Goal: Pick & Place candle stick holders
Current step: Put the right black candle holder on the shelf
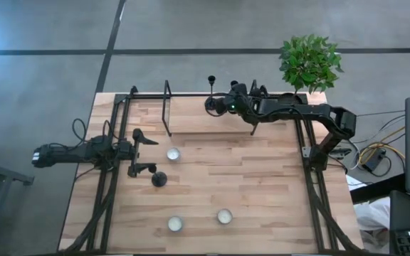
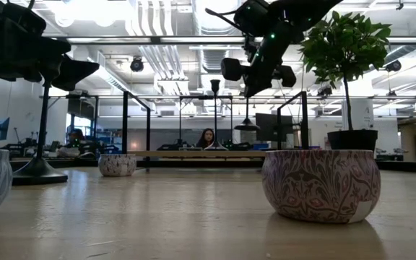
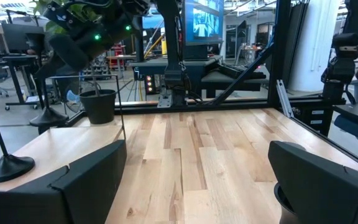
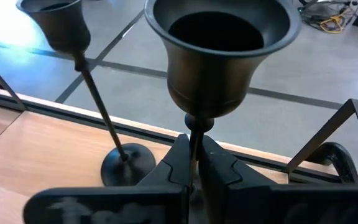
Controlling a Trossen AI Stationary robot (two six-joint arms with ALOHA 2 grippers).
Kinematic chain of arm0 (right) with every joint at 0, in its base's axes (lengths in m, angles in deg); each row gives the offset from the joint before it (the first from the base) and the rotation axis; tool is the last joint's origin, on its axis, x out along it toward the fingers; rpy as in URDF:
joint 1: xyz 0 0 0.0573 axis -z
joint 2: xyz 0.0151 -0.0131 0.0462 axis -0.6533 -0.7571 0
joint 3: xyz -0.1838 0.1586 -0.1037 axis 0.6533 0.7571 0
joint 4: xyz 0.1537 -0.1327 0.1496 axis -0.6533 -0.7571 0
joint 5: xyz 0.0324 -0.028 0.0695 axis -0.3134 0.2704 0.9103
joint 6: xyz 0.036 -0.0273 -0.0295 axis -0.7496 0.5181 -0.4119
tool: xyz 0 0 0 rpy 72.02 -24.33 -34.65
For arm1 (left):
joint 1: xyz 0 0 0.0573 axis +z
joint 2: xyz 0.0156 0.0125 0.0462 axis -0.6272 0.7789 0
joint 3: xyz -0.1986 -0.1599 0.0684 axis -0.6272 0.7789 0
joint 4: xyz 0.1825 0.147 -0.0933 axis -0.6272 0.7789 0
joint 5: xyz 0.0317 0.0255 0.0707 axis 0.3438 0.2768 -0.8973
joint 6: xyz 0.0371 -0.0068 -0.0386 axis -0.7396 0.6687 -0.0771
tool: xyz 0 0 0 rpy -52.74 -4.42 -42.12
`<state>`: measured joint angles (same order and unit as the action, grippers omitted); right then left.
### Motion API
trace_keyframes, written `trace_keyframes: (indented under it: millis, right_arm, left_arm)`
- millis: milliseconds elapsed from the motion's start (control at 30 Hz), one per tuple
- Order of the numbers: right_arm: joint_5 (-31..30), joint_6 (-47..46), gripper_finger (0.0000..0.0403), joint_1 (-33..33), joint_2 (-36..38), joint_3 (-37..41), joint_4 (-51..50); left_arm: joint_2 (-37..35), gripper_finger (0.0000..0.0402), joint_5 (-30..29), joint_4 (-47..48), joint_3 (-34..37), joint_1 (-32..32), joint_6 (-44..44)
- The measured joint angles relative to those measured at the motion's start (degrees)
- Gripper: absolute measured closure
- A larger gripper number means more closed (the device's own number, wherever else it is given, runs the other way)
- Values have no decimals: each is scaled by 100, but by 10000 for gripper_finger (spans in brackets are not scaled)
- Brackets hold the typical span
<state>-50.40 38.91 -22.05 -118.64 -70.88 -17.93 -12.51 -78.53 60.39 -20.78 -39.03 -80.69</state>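
Observation:
My right gripper (image 4: 194,163) hangs over the table's far middle (image 1: 216,107), shut on a black candle stick holder whose cup (image 4: 219,56) stands up above the fingers. A second holder (image 4: 127,163) stands on its round base close beside it at the far edge, cup up (image 1: 211,80). A third holder (image 1: 159,178) stands on its base at the left (image 2: 38,172), just on the near side of my left gripper (image 1: 148,153). My left gripper (image 3: 197,180) is level and open, with nothing between its fingers. My right gripper pinches the held holder's thin stem, just under the cup (image 4: 196,127), between its two fingers. The fingers come from the table's right, slanting down, and lie across the stem. The holder is upright, and its base (image 2: 248,128) hangs clear above the table.
Three patterned bowls sit on the wood: one mid-left (image 1: 173,154) and two near the front edge (image 1: 175,224), (image 1: 224,216). A thin black wire frame (image 1: 166,107) stands at the far left. A potted plant (image 1: 308,60) is by the far right corner. A person (image 2: 208,137) sits far behind.

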Motion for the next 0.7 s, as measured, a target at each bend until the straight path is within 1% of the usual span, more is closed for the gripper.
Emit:
trace_keyframes:
  millis: [200,333,567,700]
  right_arm:
    - [345,121,394,-56,2,2,-99]
    - [413,174,394,-129,2,7,-292]
    - [741,709,394,-201,2,9,-314]
    - [849,821,394,-186,4,51,-319]
  left_arm:
    - [0,3,1,0,0,0,0]
    - [0,3,0,0,0,2,0]
    - [0,3,0,0,0,2,0]
    - [0,3,2,0,0,2,0]
